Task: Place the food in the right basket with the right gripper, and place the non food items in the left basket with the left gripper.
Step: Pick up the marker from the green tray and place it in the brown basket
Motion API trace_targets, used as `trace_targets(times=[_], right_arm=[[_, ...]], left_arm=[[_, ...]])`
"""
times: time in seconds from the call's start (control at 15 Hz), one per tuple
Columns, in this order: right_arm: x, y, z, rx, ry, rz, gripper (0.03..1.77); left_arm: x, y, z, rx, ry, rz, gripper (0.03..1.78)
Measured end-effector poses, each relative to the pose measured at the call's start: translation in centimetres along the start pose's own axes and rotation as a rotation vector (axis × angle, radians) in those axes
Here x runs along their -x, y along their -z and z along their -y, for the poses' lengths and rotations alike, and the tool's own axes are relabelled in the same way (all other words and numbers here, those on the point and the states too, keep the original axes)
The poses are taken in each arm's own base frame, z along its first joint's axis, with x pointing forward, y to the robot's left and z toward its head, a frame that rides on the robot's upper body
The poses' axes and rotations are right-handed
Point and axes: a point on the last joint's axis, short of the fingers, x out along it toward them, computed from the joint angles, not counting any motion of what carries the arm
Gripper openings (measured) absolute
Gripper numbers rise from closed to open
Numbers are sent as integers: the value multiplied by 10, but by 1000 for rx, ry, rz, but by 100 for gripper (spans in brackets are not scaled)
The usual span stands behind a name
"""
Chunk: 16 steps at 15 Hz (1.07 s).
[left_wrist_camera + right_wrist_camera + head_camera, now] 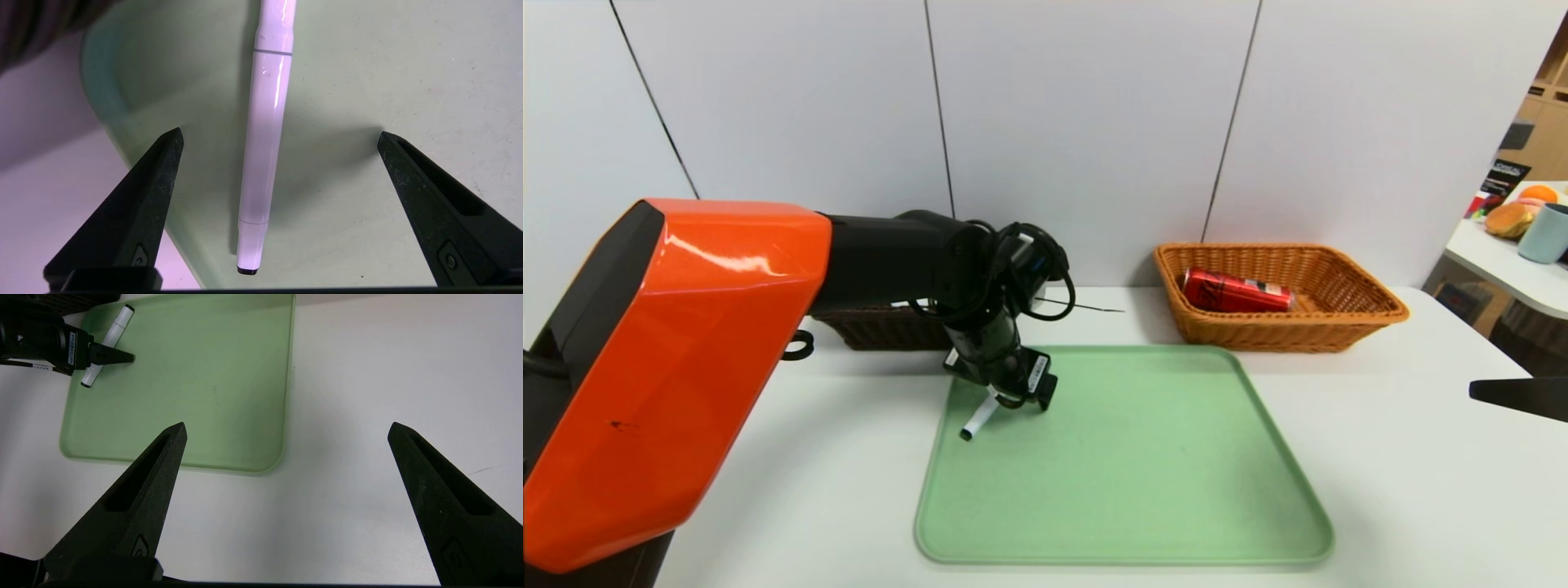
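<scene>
Marker (264,163) lies flat on green tray (367,81), directly beneath left gripper (280,136), between the wide-spread fingers, holding nothing. Long axis runs crosswise to the closing line, favourable for a pinch. Right gripper (286,428) idles well apart, spread, empty.

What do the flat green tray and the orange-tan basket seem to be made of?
The flat green tray looks like matte plastic: one even pale colour, rounded corners, smooth moulded rim, faint specks. The orange-tan basket looks like woven wicker or rattan: crossing strands show along its flared rim; whether natural or synthetic, I cannot tell.
</scene>
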Motion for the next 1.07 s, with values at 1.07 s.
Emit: trace_targets(times=[1.07], right_arm=[[-7,-5,0,5,-6,5,170]], left_arm=[[-6,-1,-1,29,-3,-6,169]])
